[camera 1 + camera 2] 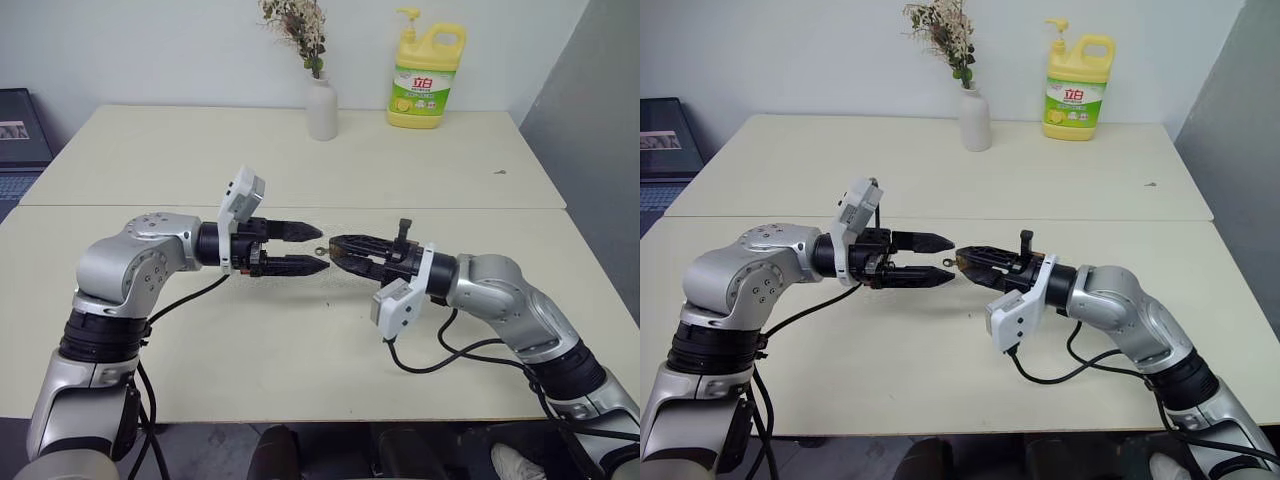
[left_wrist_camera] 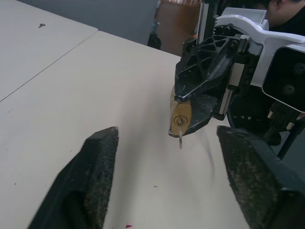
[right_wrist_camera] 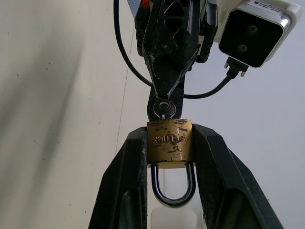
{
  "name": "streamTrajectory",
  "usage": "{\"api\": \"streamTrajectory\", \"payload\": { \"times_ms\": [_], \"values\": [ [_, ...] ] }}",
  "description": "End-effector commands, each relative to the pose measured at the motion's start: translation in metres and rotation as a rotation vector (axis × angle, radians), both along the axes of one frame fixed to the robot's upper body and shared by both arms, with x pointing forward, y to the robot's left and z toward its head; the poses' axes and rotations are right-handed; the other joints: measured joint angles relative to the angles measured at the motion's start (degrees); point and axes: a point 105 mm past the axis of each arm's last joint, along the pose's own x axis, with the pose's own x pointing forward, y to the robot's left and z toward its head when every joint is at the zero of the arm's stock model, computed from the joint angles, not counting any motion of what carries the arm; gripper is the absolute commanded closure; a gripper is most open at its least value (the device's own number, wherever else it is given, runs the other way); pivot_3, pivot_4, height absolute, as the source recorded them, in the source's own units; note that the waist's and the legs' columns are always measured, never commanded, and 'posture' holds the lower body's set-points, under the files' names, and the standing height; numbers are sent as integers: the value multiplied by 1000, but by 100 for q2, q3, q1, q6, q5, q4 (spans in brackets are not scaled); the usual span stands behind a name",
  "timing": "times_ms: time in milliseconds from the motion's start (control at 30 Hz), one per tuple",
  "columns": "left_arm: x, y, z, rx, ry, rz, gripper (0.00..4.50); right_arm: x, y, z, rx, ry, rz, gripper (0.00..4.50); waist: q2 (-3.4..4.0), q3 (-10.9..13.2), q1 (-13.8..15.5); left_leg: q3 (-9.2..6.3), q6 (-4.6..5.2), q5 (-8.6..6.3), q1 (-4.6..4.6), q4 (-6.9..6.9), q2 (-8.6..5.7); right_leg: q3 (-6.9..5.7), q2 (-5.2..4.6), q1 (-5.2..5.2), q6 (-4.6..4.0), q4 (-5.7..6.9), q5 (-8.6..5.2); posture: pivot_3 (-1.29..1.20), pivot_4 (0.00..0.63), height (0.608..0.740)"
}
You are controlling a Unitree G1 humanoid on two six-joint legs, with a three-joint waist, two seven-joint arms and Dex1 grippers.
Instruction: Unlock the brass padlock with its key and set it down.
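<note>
Clearly, the brass padlock (image 3: 169, 142) is clamped between the two fingers of the right gripper (image 1: 337, 246), its silver shackle pointing back toward that wrist. A small key (image 3: 164, 109) sits in the keyhole at the padlock's free end. Just beyond it, the left gripper (image 1: 316, 248) is held with its fingers (image 2: 90, 176) spread apart and nothing grasped, above the table (image 1: 300, 340).

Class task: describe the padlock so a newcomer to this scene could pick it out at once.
Over the near table, two grippers meet tip to tip. The right gripper clamps the padlock, key in its base. It is tiny and brass with a silver shackle, unlike the big yellow bottle far behind.
</note>
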Motion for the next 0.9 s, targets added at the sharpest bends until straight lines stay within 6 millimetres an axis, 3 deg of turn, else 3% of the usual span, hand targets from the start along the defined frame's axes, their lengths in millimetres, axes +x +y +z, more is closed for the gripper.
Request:
{"api": "streamTrajectory", "payload": {
  "times_ms": [33,300,700,900],
  "values": [
    [0,-1,11,-7,-48,-14,2117,-7,0,17,38,-49,23,3561,0,0,0,-1,0,0,0,0,0,0,0,0,0,0,0,0,150,740],
    [-2,-3,9,8,-39,-47,4475,-8,1,17,38,-40,25,3561,0,0,1,0,0,0,0,0,0,0,0,0,0,0,0,0,150,740],
    [-3,-7,6,17,-44,-75,4500,-8,1,16,36,-32,28,3561,0,0,-1,-1,0,0,0,0,0,0,0,1,0,0,0,0,150,740],
    [-1,-4,5,70,-221,-61,4500,-7,-1,16,65,1,16,3561,0,0,1,0,0,0,0,0,0,1,0,1,0,0,0,0,150,740]
  ]
}}
